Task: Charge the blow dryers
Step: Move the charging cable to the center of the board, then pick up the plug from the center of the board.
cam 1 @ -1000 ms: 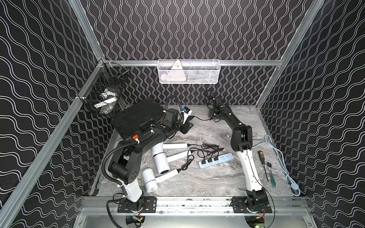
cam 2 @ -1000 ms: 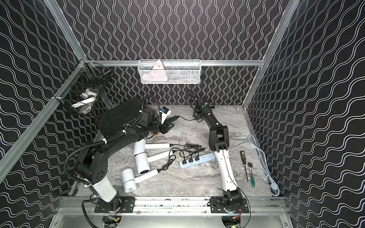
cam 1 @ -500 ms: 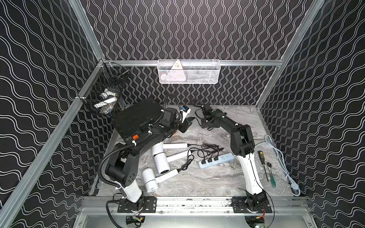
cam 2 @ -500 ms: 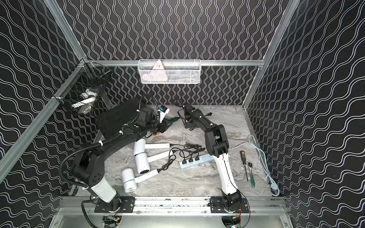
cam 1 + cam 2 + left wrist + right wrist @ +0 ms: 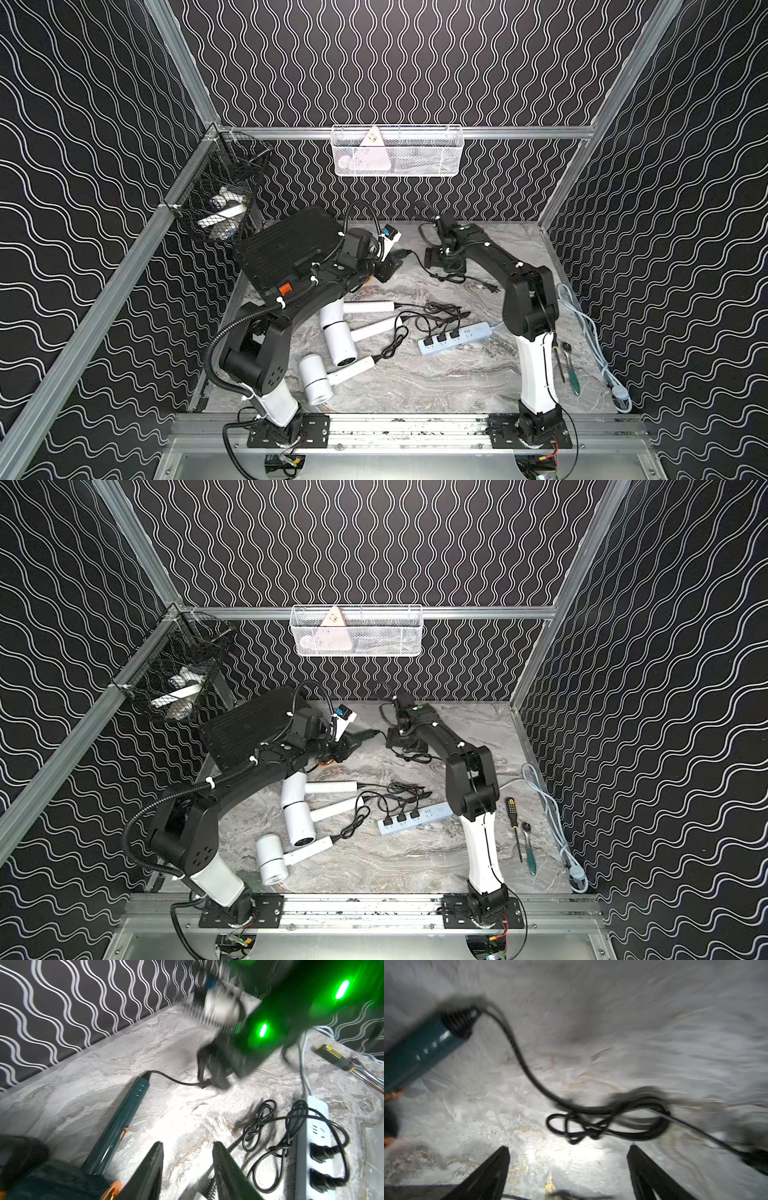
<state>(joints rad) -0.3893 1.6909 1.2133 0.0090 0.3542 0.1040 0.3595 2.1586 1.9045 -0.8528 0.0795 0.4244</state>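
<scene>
We note the dark green blow dryer lying flat on the marble tabletop near the back wall. Its copper-ringed barrel is toward the left arm and its handle points toward the right arm. Its thin black cord leaves the handle end and gathers into a loose coil on the bare table, well apart from the pale blue power strip. The left gripper sits just beside the green barrel, jaws moderately parted with only table between them; we cannot tell whether a finger touches the dryer. The right gripper points down at the table with jaws spread wide and empty, and the coil lies just ahead of its fingertips. The wrist views are blurred. Nearer the front, three white blow dryers lie close together beside the left arm, their cords running to three black plugs seated in the strip. A black case with an orange latch sits at the back left. A screwdriver and a green-handled tool lie beside the right arm.
</scene>
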